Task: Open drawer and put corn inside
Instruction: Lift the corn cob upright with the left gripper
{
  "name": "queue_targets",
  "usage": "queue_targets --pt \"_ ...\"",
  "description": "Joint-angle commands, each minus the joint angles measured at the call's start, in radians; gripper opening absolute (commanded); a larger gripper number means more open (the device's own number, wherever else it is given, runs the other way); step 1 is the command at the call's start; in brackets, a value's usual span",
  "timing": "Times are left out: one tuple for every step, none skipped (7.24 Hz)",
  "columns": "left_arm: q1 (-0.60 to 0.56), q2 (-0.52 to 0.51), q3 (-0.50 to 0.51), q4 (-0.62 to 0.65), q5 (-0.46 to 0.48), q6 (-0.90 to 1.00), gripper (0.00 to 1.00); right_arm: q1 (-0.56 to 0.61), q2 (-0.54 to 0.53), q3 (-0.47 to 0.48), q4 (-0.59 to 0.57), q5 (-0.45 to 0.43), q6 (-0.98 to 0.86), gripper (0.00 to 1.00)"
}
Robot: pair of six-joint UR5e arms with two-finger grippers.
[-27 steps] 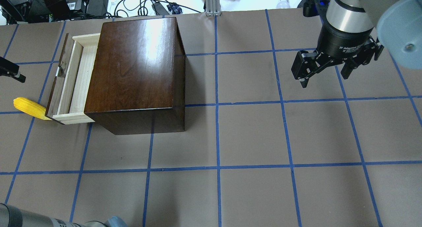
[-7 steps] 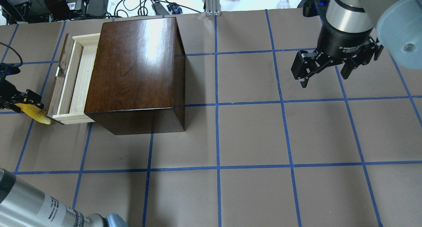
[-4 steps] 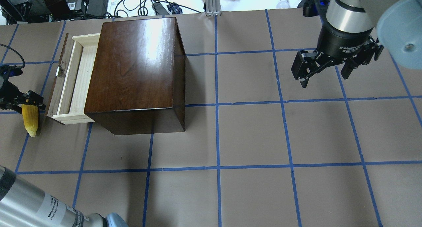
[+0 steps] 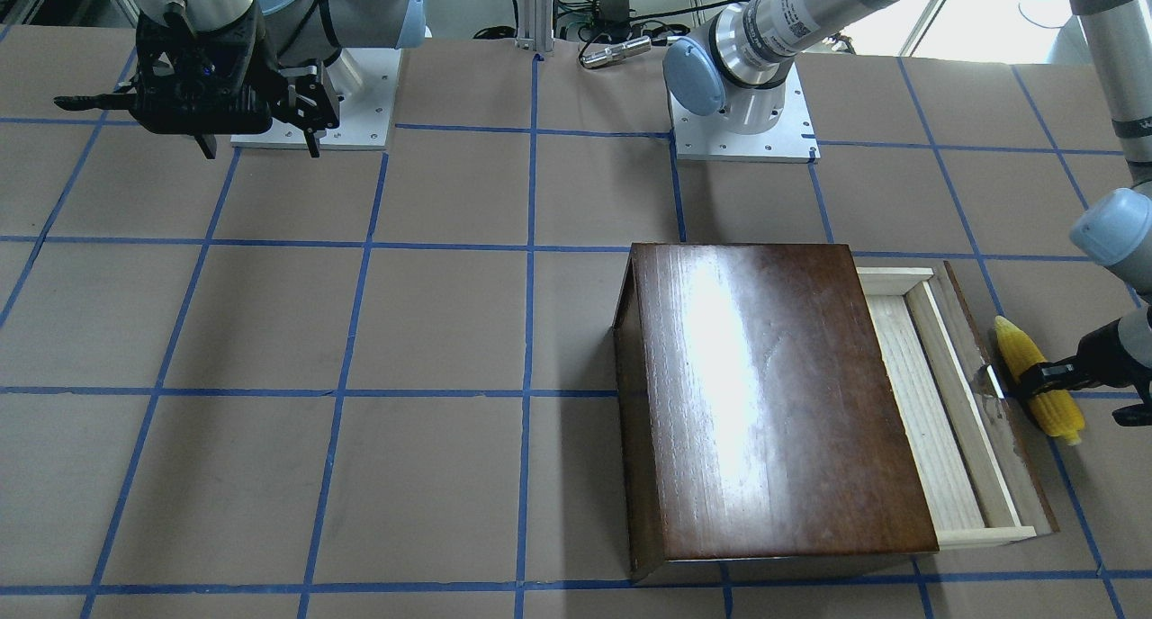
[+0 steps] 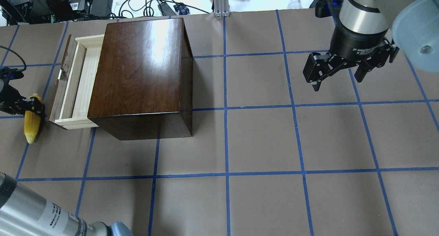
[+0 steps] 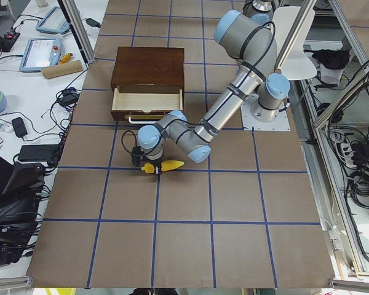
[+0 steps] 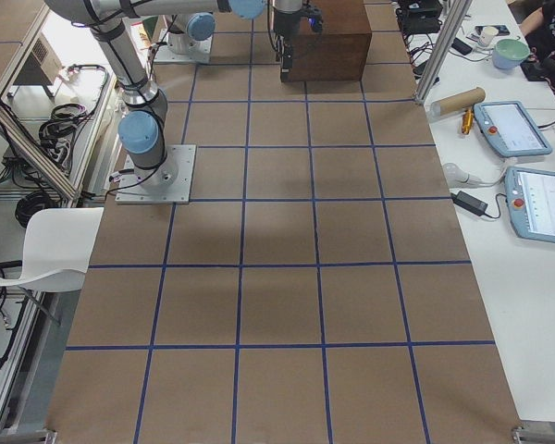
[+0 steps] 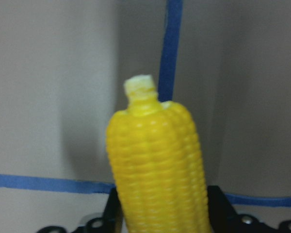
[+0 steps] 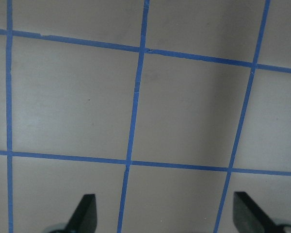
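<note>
The yellow corn (image 5: 31, 122) is held around its middle by my left gripper (image 5: 32, 106), which is shut on it just left of the drawer's dark front panel. In the front-facing view the corn (image 4: 1048, 403) lies across the gripper (image 4: 1035, 381). The left wrist view shows the corn (image 8: 157, 174) between the fingers. I cannot tell if it is off the table. The drawer (image 5: 80, 81) stands pulled out of the dark-brown box (image 5: 140, 68), its pale wooden tray empty. My right gripper (image 5: 337, 79) hangs open and empty at the far right, its fingertips (image 9: 85, 213) over bare table.
The box (image 4: 765, 394) is tall and stands right of the drawer (image 4: 936, 403). Cables and power bricks (image 5: 68, 2) lie beyond the table's far edge. The brown table (image 5: 260, 140) carries a blue tape grid.
My left gripper came in from the left and shut on the corn. The corn swung away from the drawer's corner and now points toward the near edge. The right arm has not moved.
</note>
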Motion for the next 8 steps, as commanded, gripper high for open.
queue_targets --pt "-0.002 0.001 0.000 -0.001 0.000 0.002 0.05 0.000 0.001 0.000 0.000 0.000 0.000 1.00" --pt "-0.002 0.001 0.000 -0.001 0.000 0.002 0.00 0.000 0.000 0.000 0.000 0.000 0.000 1.00" --pt "-0.002 0.001 0.000 -0.001 0.000 0.002 0.00 0.000 0.001 0.000 0.000 0.000 0.000 1.00" --pt "-0.002 0.001 0.000 -0.001 0.000 0.002 0.00 0.000 0.000 0.000 0.000 0.000 0.000 1.00" --pt "-0.002 0.001 0.000 -0.001 -0.002 0.004 0.00 0.000 0.000 0.000 0.000 0.000 0.000 1.00" --pt "0.000 0.001 0.000 0.001 0.000 0.004 0.00 0.000 0.001 0.000 0.000 0.000 0.000 1.00" --pt "-0.002 0.001 0.000 0.000 -0.002 0.004 0.00 0.000 0.000 0.000 0.000 0.000 0.000 1.00" --pt "-0.002 0.001 0.000 0.001 0.000 0.004 0.00 0.000 0.000 0.000 0.000 0.000 0.000 1.00"
